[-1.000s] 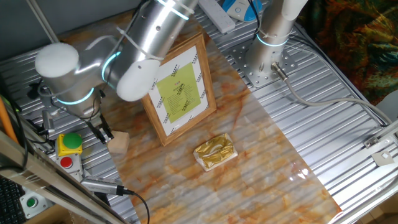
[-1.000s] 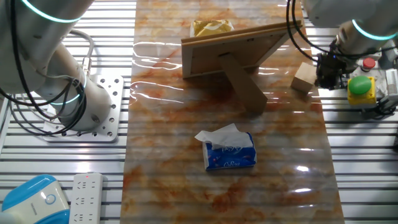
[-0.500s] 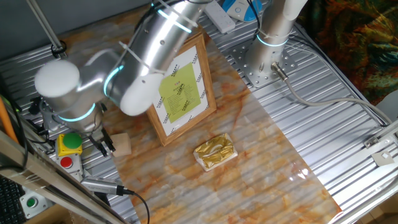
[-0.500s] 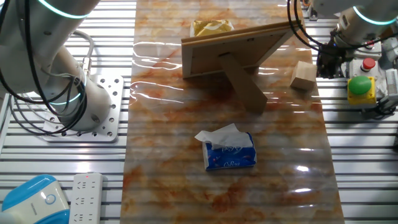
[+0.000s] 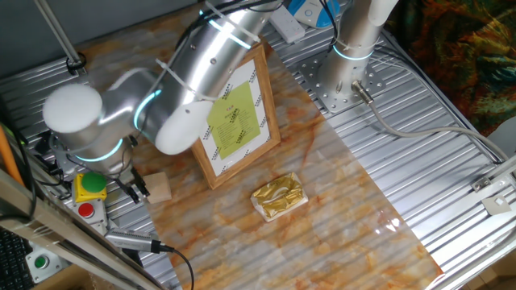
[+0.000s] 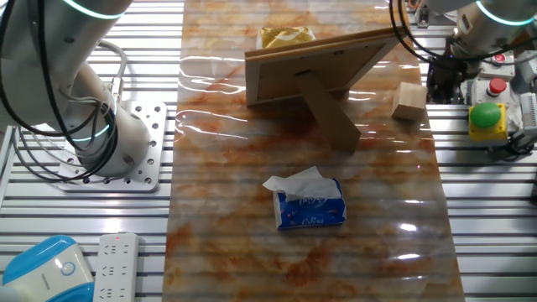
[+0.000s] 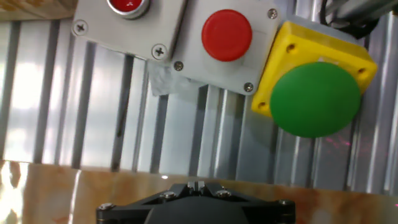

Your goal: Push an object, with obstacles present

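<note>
One arm reaches over the marbled mat (image 5: 339, 209), and its gripper (image 5: 135, 187) hangs low at the mat's left edge in the first fixed view, just left of the small wooden block (image 5: 158, 186); the dark fingers look drawn close together, though whether they meet I cannot tell. Left of the gripper sits a yellow box with a green mushroom button (image 5: 91, 185), and below it a red button (image 5: 84, 211) on a grey housing. The block rests on the mat near its edge, apparently just beside the fingertips; contact cannot be confirmed. To its right stands the light-wood picture frame (image 5: 234, 121), leaning back on its prop, white mat and yellow-green sheet facing the camera. Further right and nearer the camera lies the crinkled gold foil packet (image 5: 278, 196), apart from the frame.

From the other fixed view the frame's back and prop show, with the block (image 6: 409, 101) to its right and the gripper (image 6: 438, 82) just beyond it. A blue tissue pack (image 6: 310, 205) lies mid-mat, well apart from all of them.

The hand view shows the gripper's dark base, the green button (image 7: 315, 95) and two red buttons (image 7: 226, 35).
</note>
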Robot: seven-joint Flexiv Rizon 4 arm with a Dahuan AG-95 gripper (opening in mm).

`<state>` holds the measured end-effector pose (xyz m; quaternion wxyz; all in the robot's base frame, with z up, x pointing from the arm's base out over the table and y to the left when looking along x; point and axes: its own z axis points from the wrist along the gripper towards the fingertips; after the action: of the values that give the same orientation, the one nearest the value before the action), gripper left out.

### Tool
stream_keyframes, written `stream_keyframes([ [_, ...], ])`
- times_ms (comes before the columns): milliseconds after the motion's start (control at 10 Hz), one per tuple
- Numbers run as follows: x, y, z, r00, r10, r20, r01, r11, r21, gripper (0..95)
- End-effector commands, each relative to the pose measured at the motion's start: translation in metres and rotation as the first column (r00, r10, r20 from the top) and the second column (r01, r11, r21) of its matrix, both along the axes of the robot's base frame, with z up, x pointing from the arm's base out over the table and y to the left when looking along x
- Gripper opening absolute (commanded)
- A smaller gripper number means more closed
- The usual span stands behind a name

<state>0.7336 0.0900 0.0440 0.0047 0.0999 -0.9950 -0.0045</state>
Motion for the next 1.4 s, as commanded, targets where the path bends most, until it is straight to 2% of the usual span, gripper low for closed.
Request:
stream_keyframes([
  [100, 0.000, -0.010, 0.005, 1.000, 0.016, -0.006, -0.016, 1.000, -0.015, 0.0],
  [400, -0.003, -0.025, 0.007, 0.999, 0.044, -0.020, -0.045, 0.998, -0.044, 0.0],
  [900, -0.008, -0.040, 0.010, 0.997, 0.076, -0.034, -0.077, 0.996, -0.047, 0.0],
  [1100, -0.009, -0.042, 0.014, 0.999, 0.044, -0.022, -0.045, 0.998, -0.043, 0.0],
  [1400, -0.012, -0.047, 0.019, 1.000, 0.008, -0.017, -0.010, 0.997, -0.074, 0.0],
])
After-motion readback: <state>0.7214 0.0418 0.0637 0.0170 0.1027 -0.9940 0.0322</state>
